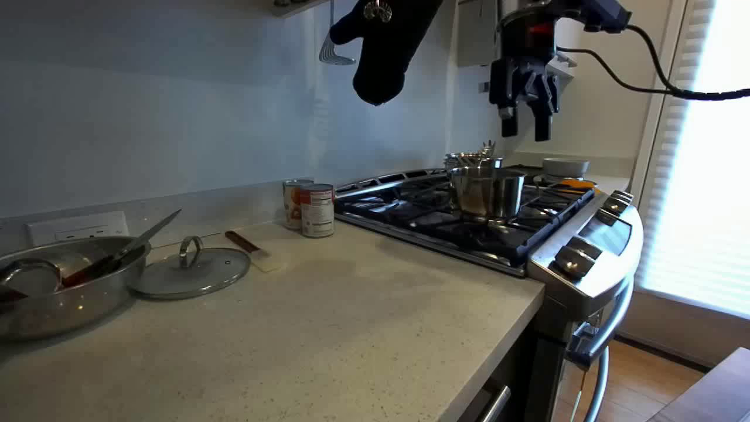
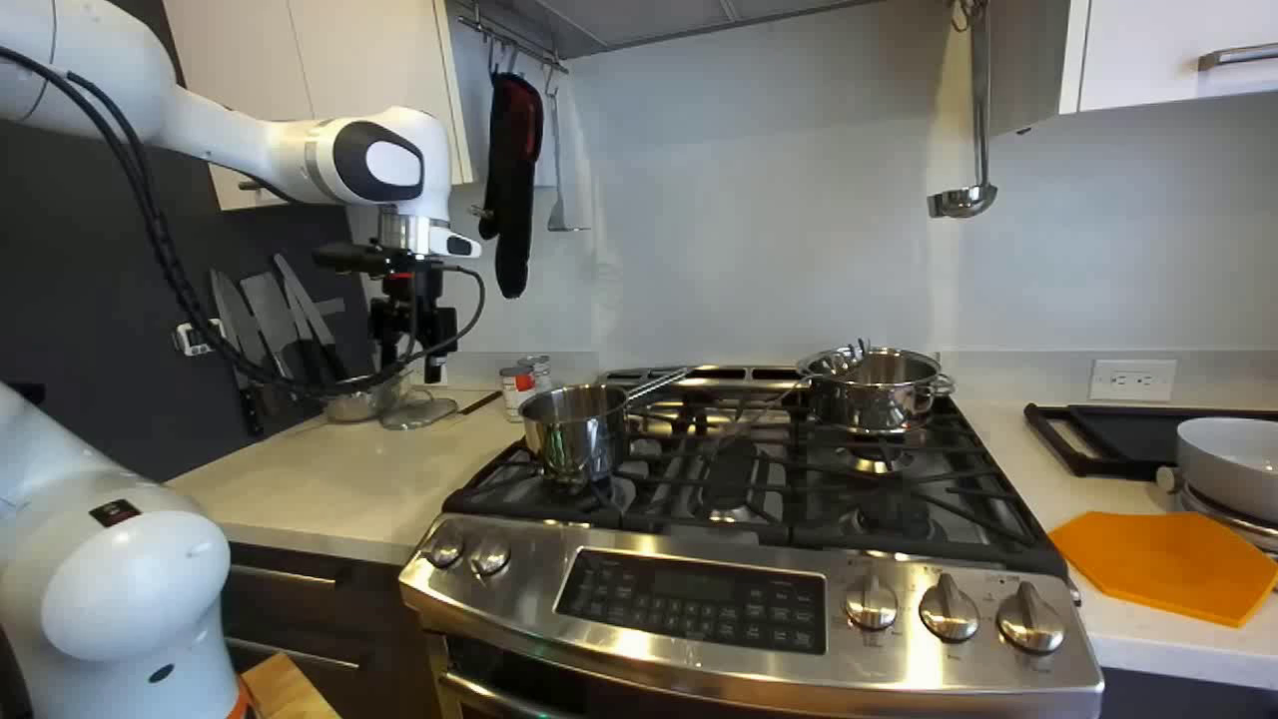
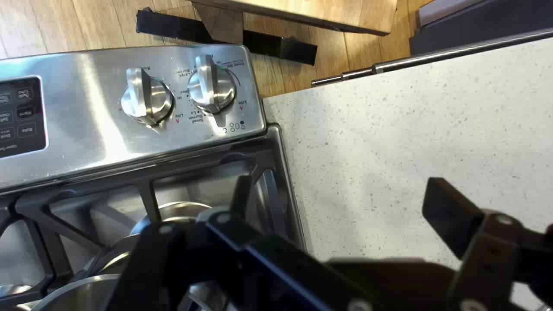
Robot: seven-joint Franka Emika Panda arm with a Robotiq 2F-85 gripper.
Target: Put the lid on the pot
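Note:
The lid [image 1: 220, 272] is clear glass with a metal rim and a loop handle on top. It lies flat on the counter, touching or close beside the steel bowl, and also shows in an exterior view [image 2: 419, 412]. The pot [image 2: 576, 436] stands uncovered on the stove's front burner near the counter; it also shows in an exterior view [image 1: 489, 192]. My gripper [image 1: 526, 127] points down, open and empty, high above the surfaces; it also shows in an exterior view [image 2: 410, 361]. In the wrist view its open fingers [image 3: 343, 198] span the stove's side edge and counter. The lid is out of the wrist view.
A wide steel bowl [image 1: 76, 305] with a knife and utensils is beside the lid. A brush or spatula [image 1: 249, 246] and two cans [image 1: 317, 211] lie near the wall. A larger steel pot [image 2: 874, 394] is on the back burner. An oven mitt [image 2: 514, 190] hangs on the wall.

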